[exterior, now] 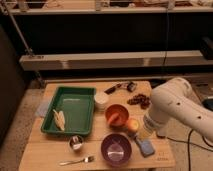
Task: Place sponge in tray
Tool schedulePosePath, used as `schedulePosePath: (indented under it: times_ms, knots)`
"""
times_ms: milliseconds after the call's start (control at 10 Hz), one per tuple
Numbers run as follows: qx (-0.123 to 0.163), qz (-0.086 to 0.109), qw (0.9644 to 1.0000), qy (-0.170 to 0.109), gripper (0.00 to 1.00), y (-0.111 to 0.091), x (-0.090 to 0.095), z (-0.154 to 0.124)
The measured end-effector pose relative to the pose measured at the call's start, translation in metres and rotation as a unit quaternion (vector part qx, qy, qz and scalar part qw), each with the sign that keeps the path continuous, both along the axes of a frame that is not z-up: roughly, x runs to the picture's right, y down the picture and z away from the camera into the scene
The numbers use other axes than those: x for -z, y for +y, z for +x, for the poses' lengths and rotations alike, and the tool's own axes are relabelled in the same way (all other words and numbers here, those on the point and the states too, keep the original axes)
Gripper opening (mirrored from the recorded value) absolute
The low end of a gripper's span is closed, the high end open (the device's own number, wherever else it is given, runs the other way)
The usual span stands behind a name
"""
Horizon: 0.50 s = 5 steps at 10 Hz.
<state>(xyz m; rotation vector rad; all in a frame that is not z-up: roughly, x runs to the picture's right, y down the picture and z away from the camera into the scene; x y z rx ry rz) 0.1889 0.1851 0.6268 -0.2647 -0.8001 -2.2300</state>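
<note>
A wooden table [46, 155] stands on a pale speckled floor [22, 114] before dim metal shelving [100, 61].

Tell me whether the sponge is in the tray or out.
Out. The sponge lies on the table beside the purple bowl, apart from the tray; the gripper is well above it.

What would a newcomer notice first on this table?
The big white arm on the right stands out first, with its pincer well above the blue sponge near the front edge. Next come the green tray on the left and the purple bowl at the front.
</note>
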Motion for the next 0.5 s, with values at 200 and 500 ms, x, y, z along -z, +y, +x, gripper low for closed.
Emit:
schedulePosePath:
  times_ms: [200, 500]
  knots:
    - [0.015, 0.007, 0.9999, -0.002, 0.62, 0.001, -0.001, 0.001]
    - [0.025, 0.000, 0.9977, 0.063, 0.62, 0.019, -0.016, 0.014]
